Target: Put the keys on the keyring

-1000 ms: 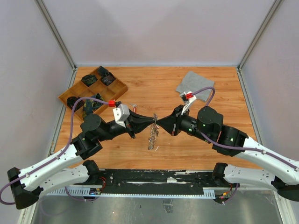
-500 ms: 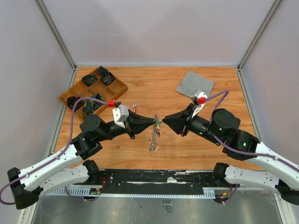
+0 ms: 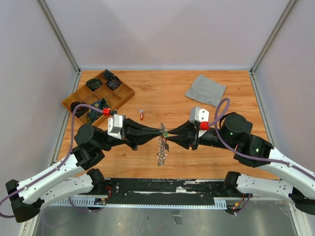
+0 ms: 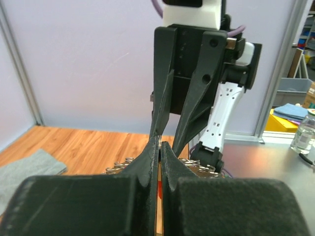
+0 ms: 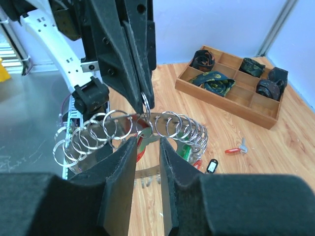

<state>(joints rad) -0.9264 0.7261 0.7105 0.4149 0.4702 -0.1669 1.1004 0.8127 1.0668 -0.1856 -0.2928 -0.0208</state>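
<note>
**Robotics laboratory test cell.**
Pale panels [image 3: 162, 34] on aluminium posts [image 3: 59, 34] enclose the wooden tabletop [image 3: 162, 93] on three sides. Beyond its open near edge are a steel bench [image 4: 266, 162], a grey bin [image 4: 290, 91] and a bottle [image 4: 304, 132].

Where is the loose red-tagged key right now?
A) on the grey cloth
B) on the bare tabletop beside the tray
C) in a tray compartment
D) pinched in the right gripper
B: the red-tagged key lies flat on the table, just right of the wooden tray and well clear of the grey cloth.
</note>
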